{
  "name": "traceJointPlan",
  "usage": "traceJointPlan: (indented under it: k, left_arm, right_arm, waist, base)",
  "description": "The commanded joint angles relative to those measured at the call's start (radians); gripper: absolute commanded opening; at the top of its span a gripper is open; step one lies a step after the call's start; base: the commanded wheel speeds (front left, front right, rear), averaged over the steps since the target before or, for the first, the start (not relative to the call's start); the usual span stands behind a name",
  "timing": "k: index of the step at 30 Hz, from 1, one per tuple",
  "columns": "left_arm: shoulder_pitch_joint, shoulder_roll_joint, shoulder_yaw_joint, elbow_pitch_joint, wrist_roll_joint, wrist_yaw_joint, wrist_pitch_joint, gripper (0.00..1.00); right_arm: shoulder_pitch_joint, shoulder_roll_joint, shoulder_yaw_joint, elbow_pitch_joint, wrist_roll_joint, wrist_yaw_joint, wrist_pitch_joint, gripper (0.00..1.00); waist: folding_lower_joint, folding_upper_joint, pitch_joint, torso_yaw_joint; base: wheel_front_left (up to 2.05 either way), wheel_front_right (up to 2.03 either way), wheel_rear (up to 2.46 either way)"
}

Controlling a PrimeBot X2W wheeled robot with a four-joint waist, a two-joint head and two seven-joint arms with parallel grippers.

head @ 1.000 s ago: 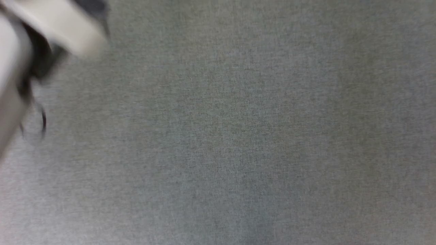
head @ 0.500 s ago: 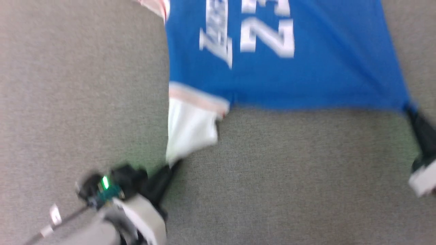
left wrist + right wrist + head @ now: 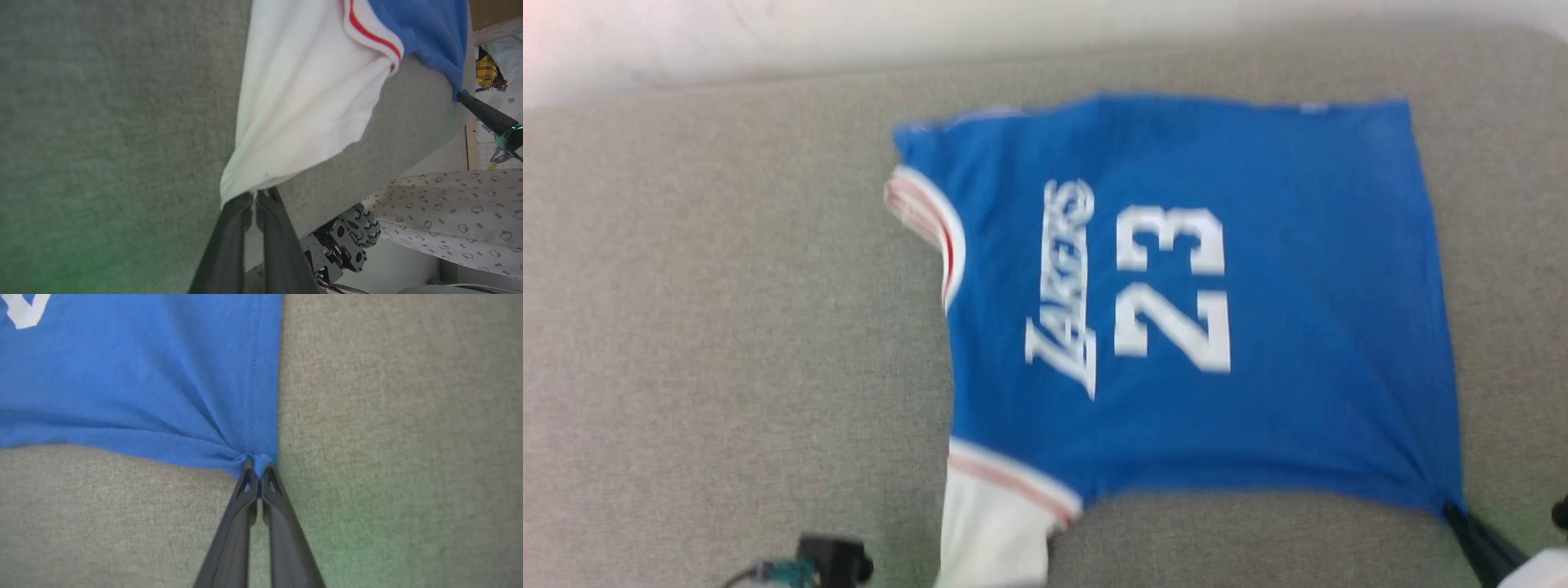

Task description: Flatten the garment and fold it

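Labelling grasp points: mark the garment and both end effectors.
garment (image 3: 1298,327), head view, blue body.
left end effector (image 3: 256,197), left wrist view, between fingertips.
right end effector (image 3: 258,468), right wrist view, between fingertips.

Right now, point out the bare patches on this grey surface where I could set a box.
Widest: grey surface left of the jersey, by its collar. Smaller: the strip between the white sleeve and the hem corner. Crowded: near corners, where left gripper and right gripper pinch cloth.

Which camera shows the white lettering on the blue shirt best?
The head view: the lettering reads whole across the garment. The right wrist view catches one white scrap of it; the left wrist view faces the sleeve.
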Motion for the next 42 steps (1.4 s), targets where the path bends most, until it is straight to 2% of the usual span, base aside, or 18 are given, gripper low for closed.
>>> traceJointPlan:
  k: [1,8,19,30,34,39,42]
  left_arm:
    - [0.096,0.017,-0.052,0.069,-0.044,0.013,0.07,0.0]
    - [0.174,0.013,-0.066,0.087,-0.139,0.013,0.126,0.0]
    - [0.19,0.041,-0.051,0.048,-0.142,0.031,0.106,0.0]
    - [0.172,0.072,-0.02,-0.032,-0.078,0.071,0.028,0.0]
    - [0.133,0.084,0.012,-0.058,-0.016,0.075,-0.044,0.0]
    - [0.02,0.113,0.083,-0.115,0.079,0.091,-0.123,0.0]
    - [-0.081,0.151,0.129,-0.172,0.14,0.119,-0.119,0.0]
  right_arm:
    - [0.054,0.009,0.007,0.04,0.007,-0.003,0.042,0.0]
    - [0.137,0.017,0.029,0.08,0.028,-0.003,0.167,0.0]
    - [0.24,0.046,-0.002,0.04,0.069,-0.003,0.368,0.0]
    - [0.275,0.083,-0.052,-0.049,0.034,-0.003,0.389,0.0]
    - [0.252,0.089,-0.051,-0.096,0.036,-0.003,0.369,0.0]
    - [0.139,0.046,-0.044,-0.229,0.048,-0.003,0.349,0.0]
    - [0.026,-0.013,-0.039,-0.335,0.05,-0.003,0.363,0.0]
  waist:
    - [0.0003,-0.0001,-0.048,0.003]
    - [0.0003,-0.0001,-0.093,0.008]
    - [0.0003,-0.0001,-0.137,0.013]
    - [0.0003,-0.0001,-0.155,0.004]
    - [0.0003,-0.0001,-0.153,0.007]
    - [0.0003,-0.0001,-0.149,0.006]
    - [0.0003,-0.0001,-0.15,0.001]
  base:
    - [0.0,0.0,0.0]
    - [0.0,0.0,0.0]
    - [0.0,0.0,0.0]
    - [0.0,0.0,0.0]
    - [0.0,0.0,0.0]
    - [0.0,0.0,0.0]
    - [0.0,0.0,0.0]
